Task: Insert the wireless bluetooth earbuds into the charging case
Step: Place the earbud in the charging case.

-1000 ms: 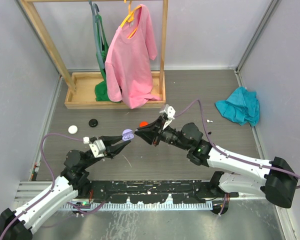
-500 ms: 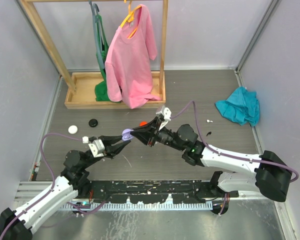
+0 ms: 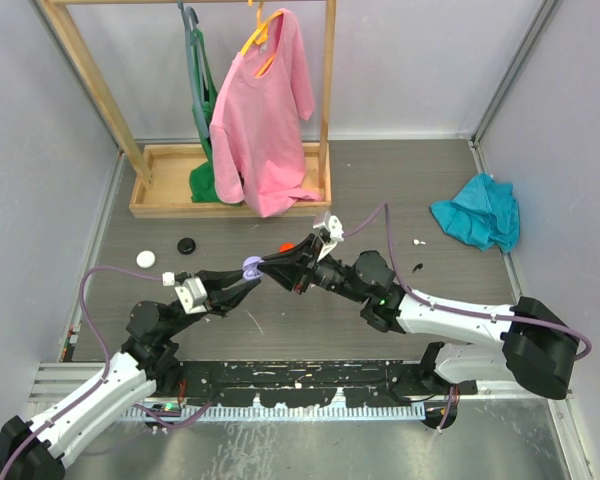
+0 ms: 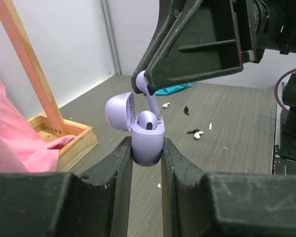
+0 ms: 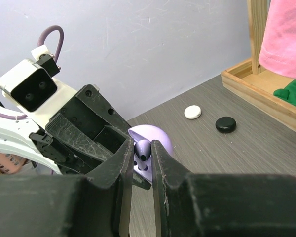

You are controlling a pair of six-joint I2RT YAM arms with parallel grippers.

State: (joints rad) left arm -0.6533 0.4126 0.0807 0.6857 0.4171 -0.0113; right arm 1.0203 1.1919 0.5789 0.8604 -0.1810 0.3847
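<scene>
My left gripper point(image 3: 248, 277) is shut on a lilac charging case point(image 4: 147, 140) with its lid open, held above the floor; the case also shows in the top view point(image 3: 250, 266). One lilac earbud point(image 4: 148, 120) sits in the case. My right gripper point(image 5: 142, 148) is shut on a second lilac earbud point(image 5: 143, 149), whose stem points down into the case point(image 5: 157, 138). In the left wrist view this earbud point(image 4: 147, 88) hangs from the right fingertips just above the case opening. In the top view the right gripper point(image 3: 265, 262) meets the case.
A white round case point(image 3: 145, 258) and a black round case point(image 3: 186, 244) lie at the left. A red piece point(image 3: 286, 245) lies behind the right gripper. Small white point(image 3: 417, 241) and dark point(image 3: 417, 267) earbuds lie at the right. A teal cloth point(image 3: 477, 211) and a wooden clothes rack point(image 3: 180, 180) stand behind.
My right gripper has moved slightly left with the lilac earbud, at the case opening. The left gripper has held the case almost still.
</scene>
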